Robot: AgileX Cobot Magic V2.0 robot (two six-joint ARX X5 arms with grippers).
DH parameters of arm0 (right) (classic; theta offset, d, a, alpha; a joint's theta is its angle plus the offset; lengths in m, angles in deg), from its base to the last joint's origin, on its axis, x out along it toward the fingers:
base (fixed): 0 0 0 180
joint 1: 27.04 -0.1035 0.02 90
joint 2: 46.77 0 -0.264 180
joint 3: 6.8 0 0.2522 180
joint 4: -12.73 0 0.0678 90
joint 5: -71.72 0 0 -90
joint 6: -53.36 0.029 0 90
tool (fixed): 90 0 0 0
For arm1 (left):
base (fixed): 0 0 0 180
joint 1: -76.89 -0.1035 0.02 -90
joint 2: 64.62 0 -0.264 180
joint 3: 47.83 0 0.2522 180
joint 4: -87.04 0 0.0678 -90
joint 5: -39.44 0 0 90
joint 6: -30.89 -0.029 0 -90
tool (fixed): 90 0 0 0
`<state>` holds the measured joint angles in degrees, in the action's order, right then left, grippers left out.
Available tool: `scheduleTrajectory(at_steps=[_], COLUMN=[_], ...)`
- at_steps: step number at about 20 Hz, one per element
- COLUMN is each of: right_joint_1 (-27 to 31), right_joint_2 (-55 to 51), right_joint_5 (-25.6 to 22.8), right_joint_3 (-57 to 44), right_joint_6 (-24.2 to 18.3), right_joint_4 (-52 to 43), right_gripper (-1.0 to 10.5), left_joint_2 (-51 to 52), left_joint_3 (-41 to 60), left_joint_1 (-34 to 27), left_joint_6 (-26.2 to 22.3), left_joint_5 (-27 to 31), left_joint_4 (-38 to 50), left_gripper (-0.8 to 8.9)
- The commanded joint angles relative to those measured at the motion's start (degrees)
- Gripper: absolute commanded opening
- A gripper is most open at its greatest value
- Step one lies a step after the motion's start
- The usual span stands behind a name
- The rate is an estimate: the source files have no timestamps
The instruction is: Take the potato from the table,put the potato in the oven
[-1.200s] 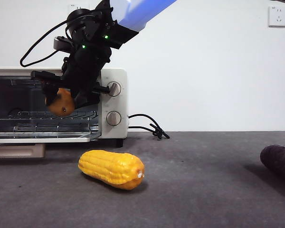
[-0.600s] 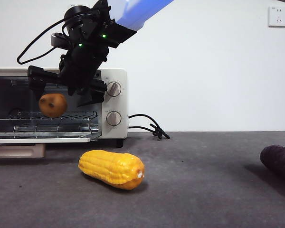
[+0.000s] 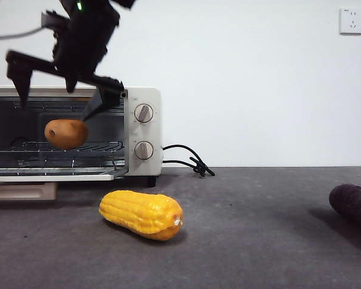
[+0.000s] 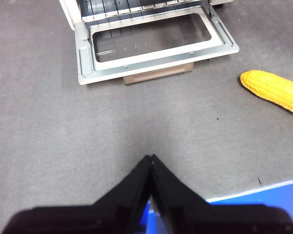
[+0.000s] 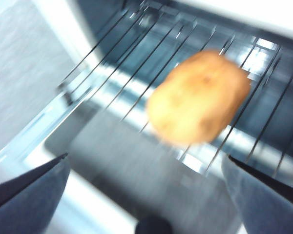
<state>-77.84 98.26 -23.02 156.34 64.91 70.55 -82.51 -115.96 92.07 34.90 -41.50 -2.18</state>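
Observation:
The potato (image 3: pixel 66 133) is free of any grip and lies at the level of the wire rack (image 3: pixel 102 146) inside the open cream-white oven (image 3: pixel 149 129). It shows blurred in the right wrist view, potato (image 5: pixel 198 97) over the rack (image 5: pixel 132 53). My right gripper (image 3: pixel 57 102) hangs open just above it in front of the oven's mouth, jaws spread wide and empty (image 5: pixel 147 157). My left gripper (image 4: pixel 150 158) is shut and empty over the grey table (image 4: pixel 63 136), short of the lowered oven door (image 4: pixel 151 63).
A yellow corn cob (image 3: pixel 141 214) lies on the table in front of the oven, also corn cob (image 4: pixel 276 90). A dark purple vegetable (image 3: pixel 354 205) sits at the right edge. The oven's black cord (image 3: pixel 189 159) trails behind.
My right gripper opened and let go of the potato, then rose; the potato stayed in the oven at rack level, slightly left of where it was held.

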Motion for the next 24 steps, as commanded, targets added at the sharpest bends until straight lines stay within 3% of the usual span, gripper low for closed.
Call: scheduleTrajectory(at_steps=[1, 6, 7, 9, 11, 15, 19, 21, 24], right_joint_1=[-0.63, -1.4, -1.4, -1.36, -1.68, -4.55, -8.2, -10.36, -13.33], right_joint_2=[0.72, 0.72, 0.72, 0.39, -1.16, -6.91, -17.0, -22.51, -32.81], right_joint_5=[-1.55, -10.88, -11.78, -10.73, -6.97, -5.92, -5.95, -5.9, -5.95], right_joint_3=[5.84, 18.05, 18.88, 19.54, 19.54, 19.5, 19.02, 17.64, 9.62], right_joint_6=[1.49, 0.42, 0.44, -0.22, -1.57, -5.11, -7.21, -7.32, -8.5], right_joint_4=[9.18, 31.41, 33.94, 34.84, 34.93, 35.1, 35.15, 35.15, 35.12], right_gripper=[5.6, 5.5, 5.1, 3.2, -0.2, -0.1, -0.1, -0.1, 0.0], left_joint_2=[0.15, 0.15, 0.15, 0.11, -0.22, -2.05, -6.1, -8.63, -13.25], left_joint_3=[0.28, 0.28, 0.28, 0.28, 0.28, 0.28, 0.31, 0.31, 0.31], left_joint_1=[0.13, 0.13, 0.13, 0.13, 0.13, 0.13, 0.13, 0.09, 0.09], left_joint_6=[0.55, 0.52, 0.5, 0.5, 0.52, 2.01, 4.26, 5.07, 4.11], left_joint_5=[-0.07, -0.02, -0.02, -0.02, -0.04, -0.94, -8.09, -6.1, 2.43], left_joint_4=[0.15, 0.81, 1.38, 2.34, 2.78, 1.25, 0.07, 0.11, 0.31], left_gripper=[-0.06, -0.06, -0.05, -0.06, -0.06, -0.05, -0.05, -0.05, -0.07])
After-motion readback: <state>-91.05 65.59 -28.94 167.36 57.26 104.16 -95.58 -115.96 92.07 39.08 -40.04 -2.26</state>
